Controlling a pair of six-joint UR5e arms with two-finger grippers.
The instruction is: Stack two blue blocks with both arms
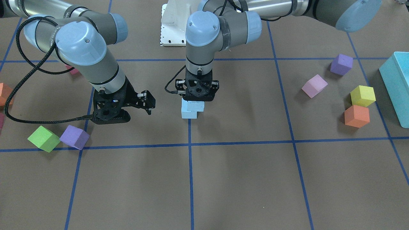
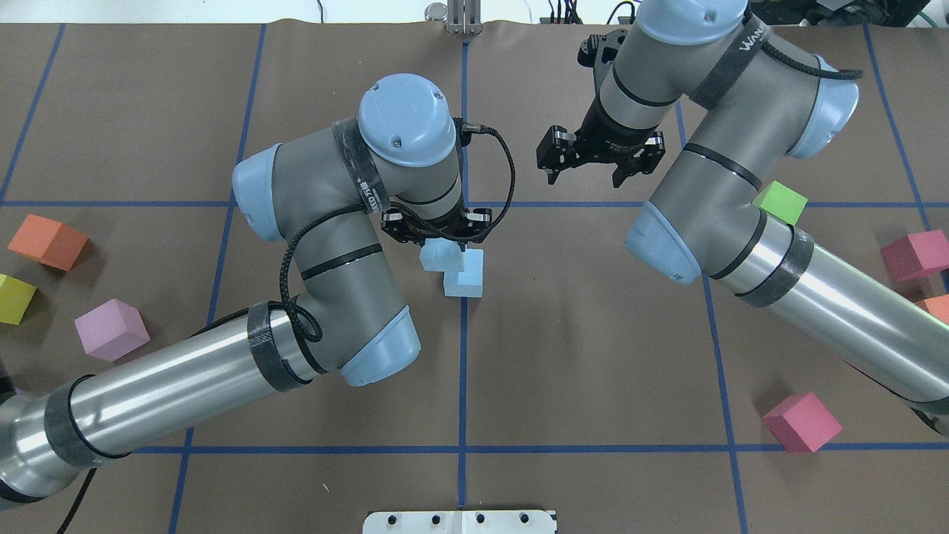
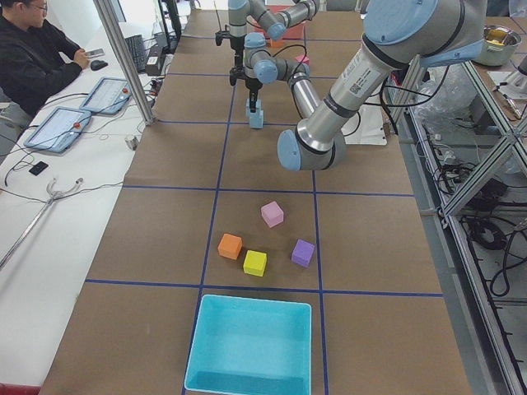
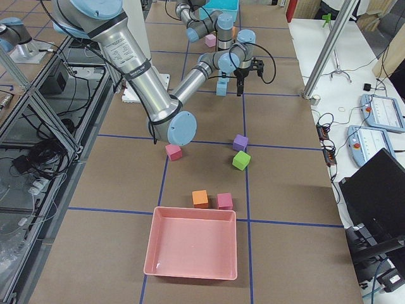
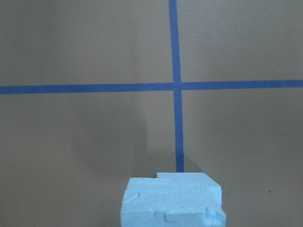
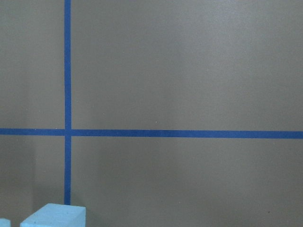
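blue block (image 2: 436, 257) in left hand (image 2: 443, 245)

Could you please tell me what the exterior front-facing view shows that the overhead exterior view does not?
Only the front-facing view shows the turquoise bin and two purple cubes, one near the bin, one beside the green cube. Only the overhead view shows the metal fixture at the far edge of the table and the red-pink cube whole. Both show the left gripper closed on the upper blue block, held offset above the lower blue block, and the right gripper open, apart from them.
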